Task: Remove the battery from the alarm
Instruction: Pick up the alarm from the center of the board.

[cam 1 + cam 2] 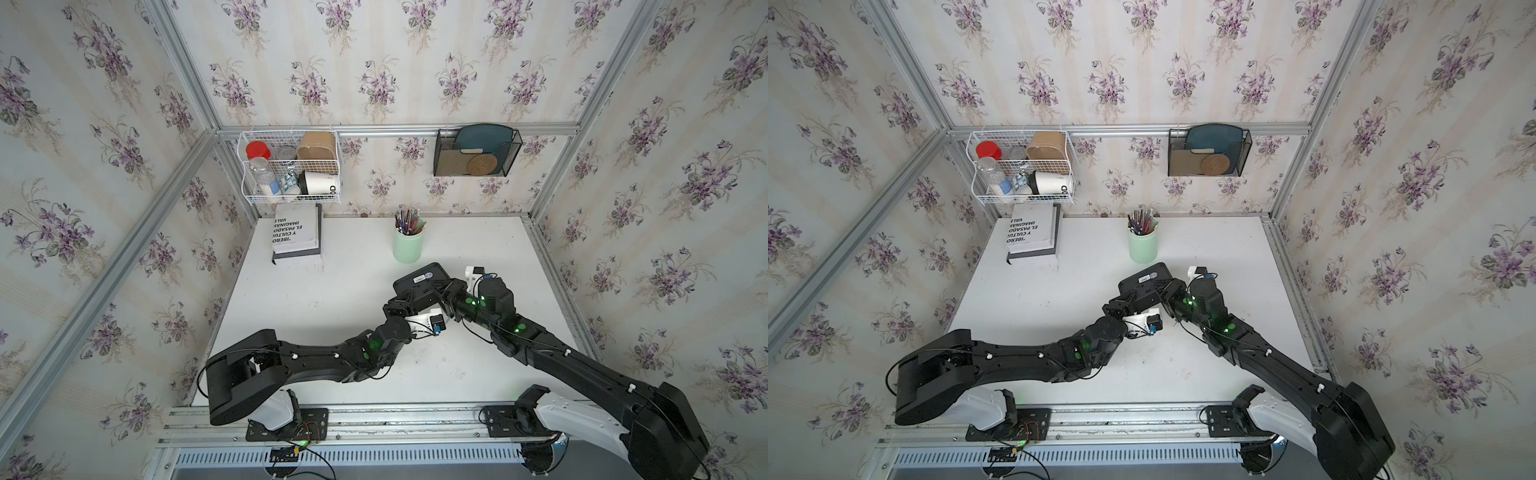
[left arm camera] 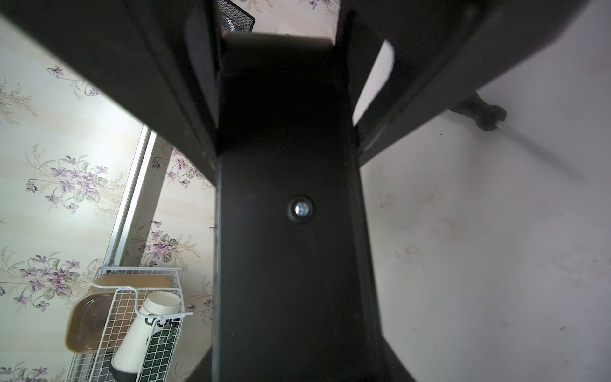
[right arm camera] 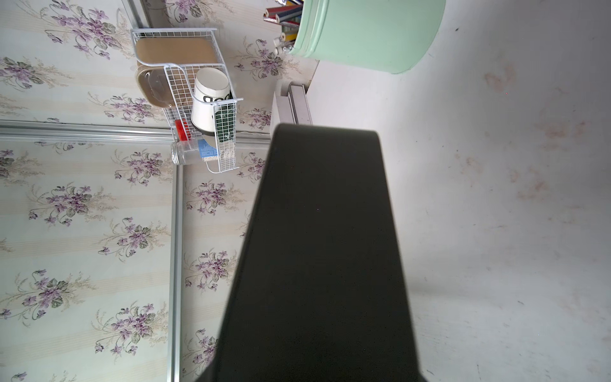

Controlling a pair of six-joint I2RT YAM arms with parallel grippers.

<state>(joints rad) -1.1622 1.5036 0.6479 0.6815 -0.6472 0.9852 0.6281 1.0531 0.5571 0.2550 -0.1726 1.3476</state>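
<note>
The alarm point(image 1: 437, 272) point(image 1: 1163, 270) hangs a little above the white table, its plain black back with a white sticker turned up. My left gripper point(image 1: 409, 298) point(image 1: 1133, 298) is shut on its near left end. My right gripper point(image 1: 441, 289) point(image 1: 1163, 289) clamps the right end. The alarm's narrow black edge point(image 2: 284, 264), with one small screw in it, fills the middle of the left wrist view, and the right gripper's dark fingers point(image 2: 185, 99) press on both sides at the far end. In the right wrist view the alarm point(image 3: 324, 248) hides the jaws. The battery is hidden.
A mint cup of pencils point(image 1: 408, 245) stands just behind the alarm. Stacked books point(image 1: 296, 235) lie at the back left under a white wire basket point(image 1: 291, 170). A black mesh holder point(image 1: 476, 151) hangs on the back wall. A black-handled screwdriver point(image 2: 482, 115) lies on the table.
</note>
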